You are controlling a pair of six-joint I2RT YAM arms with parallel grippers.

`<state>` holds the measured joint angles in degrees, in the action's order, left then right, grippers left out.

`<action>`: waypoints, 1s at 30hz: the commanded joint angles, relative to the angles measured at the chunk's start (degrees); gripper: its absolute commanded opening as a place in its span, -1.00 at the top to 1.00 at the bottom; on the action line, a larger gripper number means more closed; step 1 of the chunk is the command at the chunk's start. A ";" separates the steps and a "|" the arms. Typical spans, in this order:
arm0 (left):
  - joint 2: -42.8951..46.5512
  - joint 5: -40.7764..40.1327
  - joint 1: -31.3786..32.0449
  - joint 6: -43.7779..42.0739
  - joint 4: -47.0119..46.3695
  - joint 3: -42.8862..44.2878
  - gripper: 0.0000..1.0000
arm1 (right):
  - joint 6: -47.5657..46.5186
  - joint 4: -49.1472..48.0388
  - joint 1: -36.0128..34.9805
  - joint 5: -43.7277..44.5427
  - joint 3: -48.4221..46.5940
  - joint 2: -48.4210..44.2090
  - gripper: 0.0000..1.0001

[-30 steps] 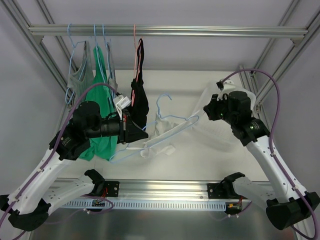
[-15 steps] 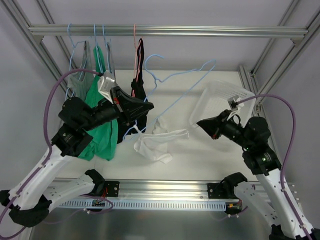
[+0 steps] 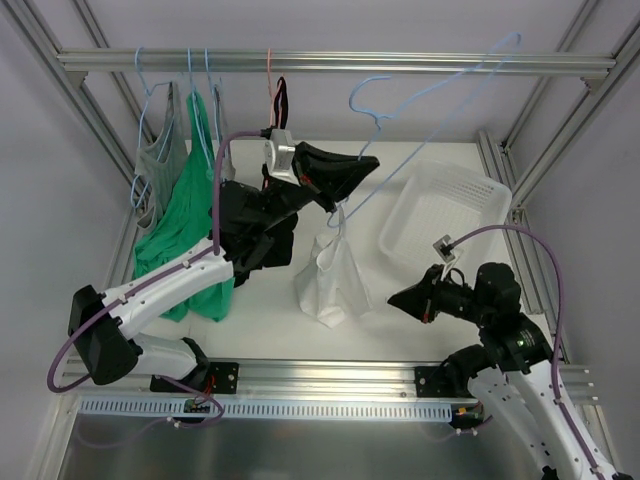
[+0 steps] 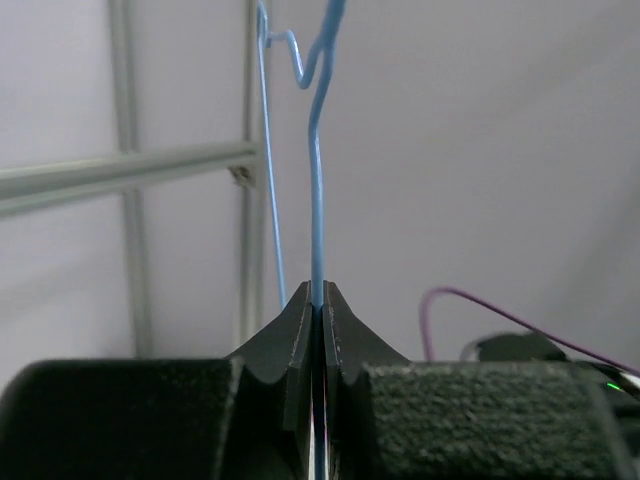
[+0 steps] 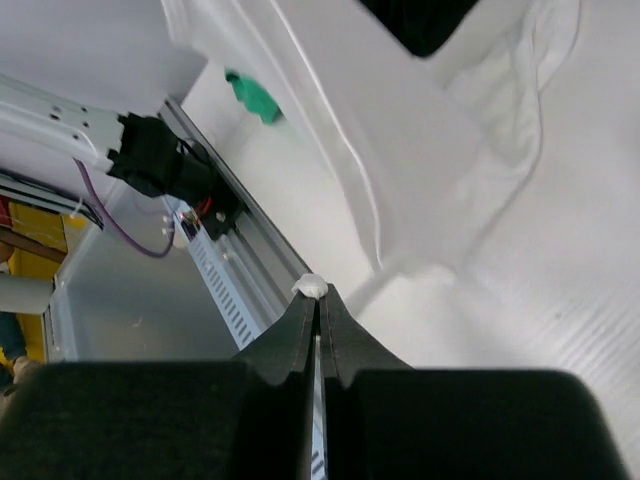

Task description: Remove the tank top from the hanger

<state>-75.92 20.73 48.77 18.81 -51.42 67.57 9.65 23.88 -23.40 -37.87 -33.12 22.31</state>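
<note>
My left gripper (image 3: 370,163) is shut on the wire of the light-blue hanger (image 3: 517,37) and holds it high above the table, tilted up to the right. The left wrist view shows the wire (image 4: 318,200) pinched between the jaws (image 4: 317,290). The white tank top (image 3: 330,275) hangs bunched from the hanger's low end, its hem near the table. My right gripper (image 3: 395,298) is low, just right of the tank top, and shut. In the right wrist view a small tip of white fabric sits between its jaws (image 5: 318,292), with the tank top (image 5: 450,130) beyond.
A white basket (image 3: 450,172) stands at the back right. On the rail (image 3: 400,62) at the back left hang a green top (image 3: 185,230), a grey top (image 3: 160,150), a black garment (image 3: 282,95) and a salmon-pink hanger (image 3: 270,90).
My left gripper has raised the hanger up and to the right, lifting the tank top off the table. My right gripper has moved down and nearer, from the basket.
</note>
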 commanded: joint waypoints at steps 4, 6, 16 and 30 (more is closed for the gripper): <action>5.42 -15.00 0.53 -15.28 -14.76 -2.96 1.00 | -5.34 11.28 -0.60 3.50 1.13 -2.27 0.99; 7.89 -19.14 0.62 -17.73 -15.28 -4.89 1.00 | -5.25 11.37 -0.68 4.55 0.96 -1.30 0.99; 12.46 -21.44 0.62 -25.49 -29.02 -14.67 1.00 | -6.31 9.26 -0.86 7.11 -0.98 4.85 0.97; 35.40 -39.09 0.71 3.67 37.85 -21.43 1.00 | -3.24 -0.93 -2.53 -3.45 -2.47 8.28 -0.31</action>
<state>-41.98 -10.98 48.84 12.91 -32.10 47.79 5.10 29.74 -25.23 -36.97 -33.21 29.26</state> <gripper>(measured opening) 0.021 0.591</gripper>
